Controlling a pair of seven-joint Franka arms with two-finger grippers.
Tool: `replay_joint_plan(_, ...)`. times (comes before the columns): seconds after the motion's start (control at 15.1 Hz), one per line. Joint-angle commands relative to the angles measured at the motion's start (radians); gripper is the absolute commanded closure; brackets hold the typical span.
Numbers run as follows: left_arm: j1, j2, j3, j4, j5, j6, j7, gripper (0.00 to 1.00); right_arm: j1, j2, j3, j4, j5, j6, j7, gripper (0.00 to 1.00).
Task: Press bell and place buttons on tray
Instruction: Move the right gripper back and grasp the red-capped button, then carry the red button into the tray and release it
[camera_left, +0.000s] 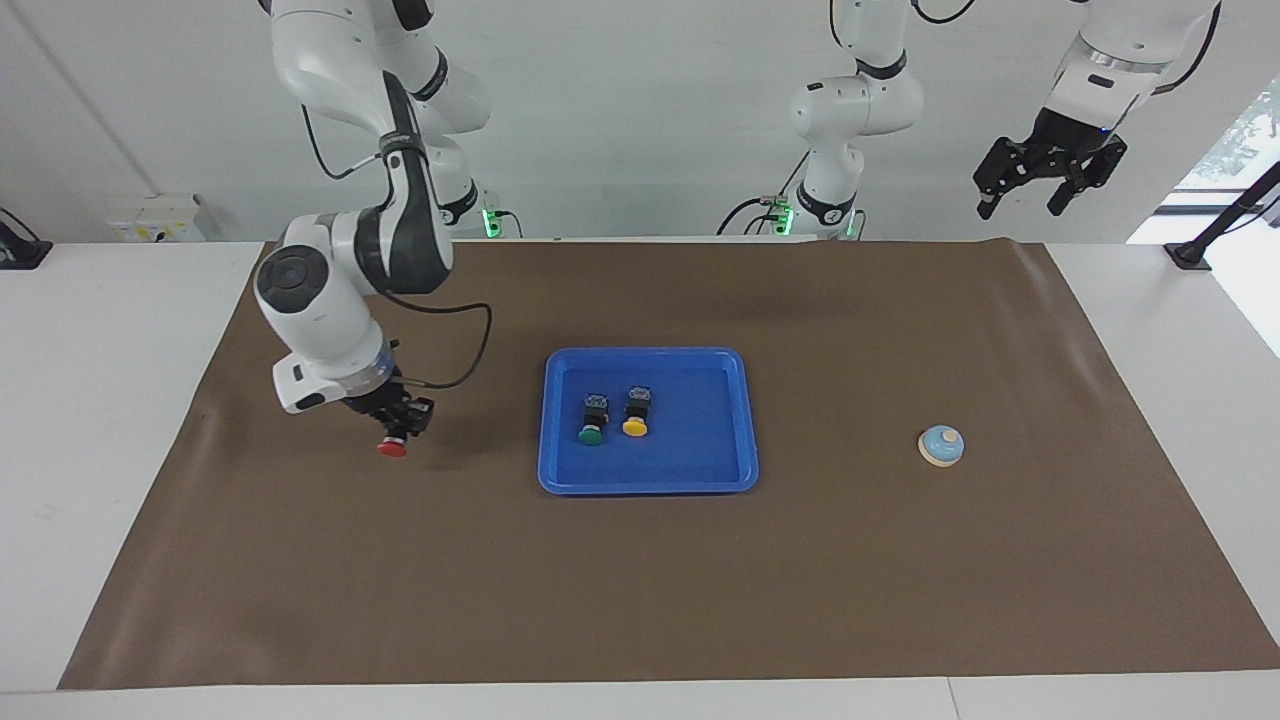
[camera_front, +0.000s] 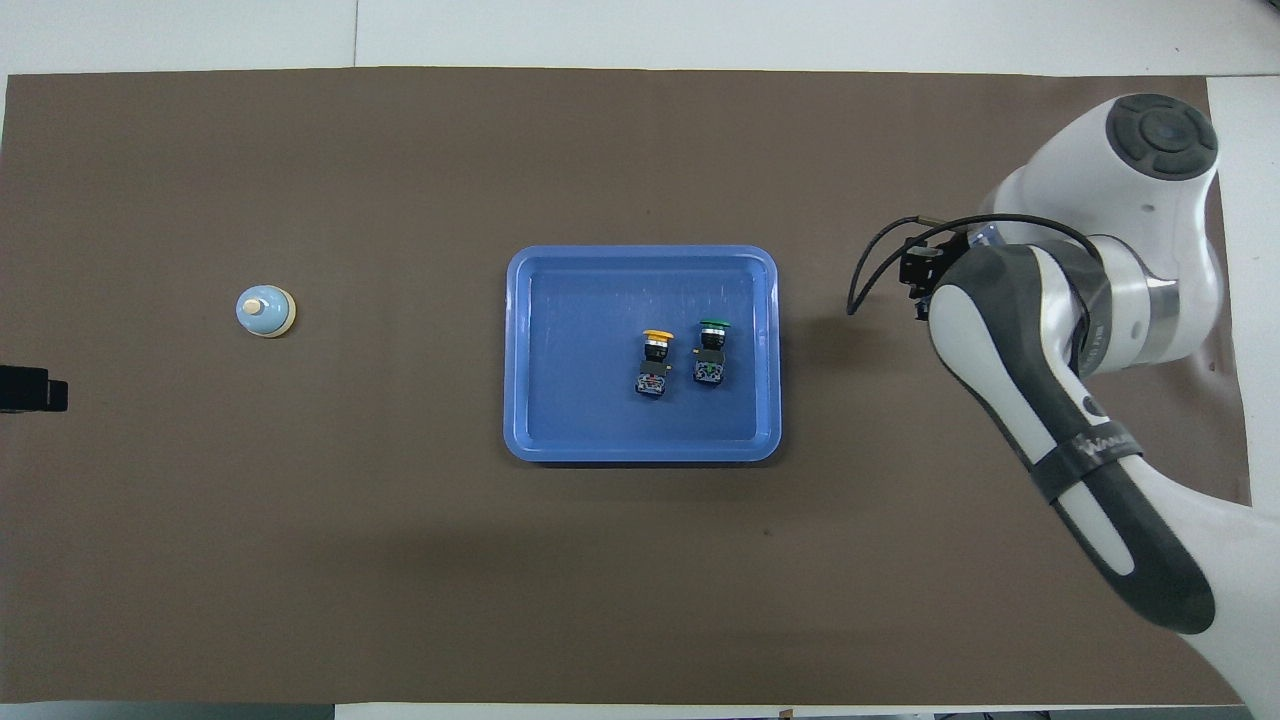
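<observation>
In the facing view the brown mat (camera_left: 640, 560) filled the lower part of the frame, bare along its bottom edge. Just below mid-height at the right sat the bell (camera_left: 941, 446), a light-blue dome on a cream base, alone on the mat toward the left arm's end of the table; in the overhead view it showed at centre left of the frame (camera_front: 265, 311).

At the centre of the frame lay the blue tray (camera_left: 720, 470). Inside it, side by side and apart, lay the green button (camera_left: 592, 420) and the yellow button (camera_left: 636, 413), both on their sides, caps pointing toward the bottom of the frame. In the overhead view the tray (camera_front: 540, 420) also sat mid-frame, with the yellow button (camera_front: 655, 362) and the green button (camera_front: 711, 351) in the half toward the right arm's end.

Left of centre, the right gripper (camera_left: 398, 431) hung over the mat beside the tray, its fingers clamped on the red button (camera_left: 393, 447), whose red cap pointed down and outward below the fingertips. In the overhead view the arm hid the button, and only the gripper's black body (camera_front: 921, 270) showed at upper right.

At the upper right of the facing view the left gripper (camera_left: 1024, 205) waited high above the table's edge, its fingers spread wide, holding nothing.
</observation>
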Motion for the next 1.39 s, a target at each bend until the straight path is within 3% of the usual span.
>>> replay_joint_plan(0.0, -0.001, -0.010, 0.003, 0.001, -0.007, -0.014, 0.005, 0.00, 0.116, 0.012, -0.003, 0.072, 0.082, -0.049, 0.089, 1.00)
replay_joint_plan(0.13, -0.001, -0.010, 0.003, 0.001, -0.007, -0.014, 0.005, 0.00, 0.179, 0.014, -0.005, 0.089, 0.173, -0.044, 0.130, 1.00)
replay_joint_plan(0.33, -0.001, -0.010, 0.001, 0.001, -0.007, -0.014, 0.005, 0.00, 0.317, 0.023, -0.005, 0.091, 0.178, -0.012, 0.259, 1.00)
replay_joint_plan(0.53, -0.001, -0.010, 0.003, 0.001, -0.007, -0.014, 0.005, 0.00, 0.447, 0.098, -0.008, 0.092, 0.163, 0.080, 0.354, 1.00)
replay_joint_plan(0.79, -0.001, -0.010, 0.003, 0.001, -0.007, -0.014, 0.005, 0.00, 0.512, 0.197, -0.013, 0.124, 0.143, 0.167, 0.410, 1.00)
replay_joint_plan(1.19, -0.006, -0.010, 0.000, 0.001, -0.007, -0.016, 0.004, 0.00, 0.520, 0.221, -0.013, 0.077, 0.109, 0.255, 0.411, 0.99)
replay_joint_plan(1.32, 0.002, -0.013, 0.004, 0.001, -0.007, -0.011, 0.004, 0.00, 0.529, 0.218, -0.013, 0.031, 0.106, 0.301, 0.411, 0.75)
